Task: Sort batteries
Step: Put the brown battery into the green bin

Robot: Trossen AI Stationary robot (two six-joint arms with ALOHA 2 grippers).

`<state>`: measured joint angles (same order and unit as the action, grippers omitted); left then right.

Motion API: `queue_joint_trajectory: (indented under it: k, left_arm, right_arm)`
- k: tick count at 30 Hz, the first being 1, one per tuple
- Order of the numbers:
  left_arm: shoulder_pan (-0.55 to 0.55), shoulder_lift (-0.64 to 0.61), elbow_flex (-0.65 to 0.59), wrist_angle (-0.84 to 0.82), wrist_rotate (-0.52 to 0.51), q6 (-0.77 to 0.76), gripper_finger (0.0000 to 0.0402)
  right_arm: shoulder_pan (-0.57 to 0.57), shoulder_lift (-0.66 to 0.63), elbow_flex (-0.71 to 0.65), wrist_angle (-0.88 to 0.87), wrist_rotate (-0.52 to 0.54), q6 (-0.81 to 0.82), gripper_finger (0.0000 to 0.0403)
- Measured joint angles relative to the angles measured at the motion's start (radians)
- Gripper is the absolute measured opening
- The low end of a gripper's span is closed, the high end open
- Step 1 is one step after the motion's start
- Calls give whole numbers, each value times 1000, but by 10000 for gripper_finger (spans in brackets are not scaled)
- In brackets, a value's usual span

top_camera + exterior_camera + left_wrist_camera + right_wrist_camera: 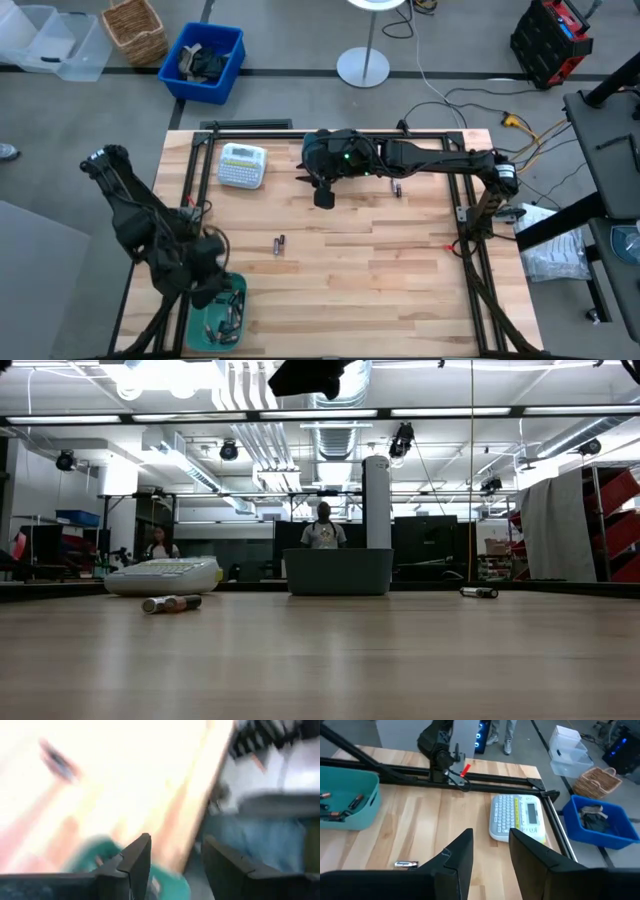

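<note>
Two small grey cylinder batteries [171, 603] lie mid-table; right gripper [490, 851] spread (empty) above, near white keypad label-maker [242, 165]; left gripper [172, 857] spread over teal plastic bin [222, 318].

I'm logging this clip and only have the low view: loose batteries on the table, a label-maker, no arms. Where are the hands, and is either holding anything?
Observer: From above, the right hand hangs over the far middle of the table, apart from the label-maker. Its wrist view shows it open and empty.
Operator: And the left one?
Observer: The left hand is at the near left corner, over a teal bin, open with nothing between its fingers.
Operator: Anything in that bin?
Observer: Yes, several batteries already lie in it.
</note>
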<state>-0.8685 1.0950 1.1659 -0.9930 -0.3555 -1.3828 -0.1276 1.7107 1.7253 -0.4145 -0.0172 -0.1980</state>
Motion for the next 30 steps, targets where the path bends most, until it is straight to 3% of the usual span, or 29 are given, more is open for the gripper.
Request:
queue_joint_trajectory:
  k: [6, 12, 20, 30]
  left_arm:
    - [51, 10, 144, -250, -242, 113, 153]
    - [156, -10, 167, -283, -383, 291, 153]
    - [337, -38, 119, -273, -377, 440, 153]
    - [472, -39, 90, -178, -246, 600, 153]
  right_arm:
    - [-18, 0, 1, 0, 1, 90, 106]
    - [-44, -4, 1, -31, 0, 236, 108]
    - [-123, -33, 2, -261, 9, 377, 126]
    - [-243, -97, 3, -605, 28, 507, 121]
